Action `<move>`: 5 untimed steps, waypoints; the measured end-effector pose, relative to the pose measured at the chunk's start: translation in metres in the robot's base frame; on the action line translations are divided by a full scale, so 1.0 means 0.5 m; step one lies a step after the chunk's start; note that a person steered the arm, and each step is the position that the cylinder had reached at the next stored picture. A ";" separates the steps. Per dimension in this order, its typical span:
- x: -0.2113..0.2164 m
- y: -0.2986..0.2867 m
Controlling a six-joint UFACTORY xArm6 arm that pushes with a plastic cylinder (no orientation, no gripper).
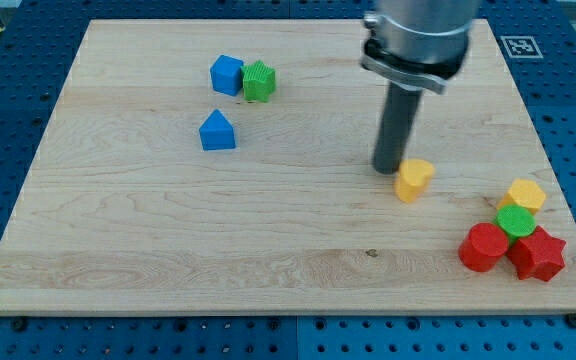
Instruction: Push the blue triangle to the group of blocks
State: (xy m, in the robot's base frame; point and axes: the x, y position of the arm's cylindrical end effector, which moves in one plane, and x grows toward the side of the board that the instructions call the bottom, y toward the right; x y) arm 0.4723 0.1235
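Nearest the view's bottom, at the right corner of the pale wooden table (168, 250), sits a tight cluster of blocks: a red cylinder block (483, 247), a red star-shaped block (539, 255), a round green block (515, 220) touching both, and a yellow block (525, 194) just behind it, whose exact shape is hard to make out. Up and to the left of this cluster, a small yellow block (414, 179) lies alone. The arm carries no pincer, so none is open or closed; it ends in a dark rod, and the rod's tip (387, 168) rests on the table just to the left of that lone yellow block, apparently touching it. The blue triangle block (217, 131) sits well apart, towards the view's upper left. Above it, a blue cube-like block (227, 75) and a green ridged block (259, 81) touch side by side.
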 end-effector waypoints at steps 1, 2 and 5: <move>0.071 0.069; 0.094 0.058; 0.047 -0.529</move>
State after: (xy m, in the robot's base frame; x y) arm 0.4956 -0.1409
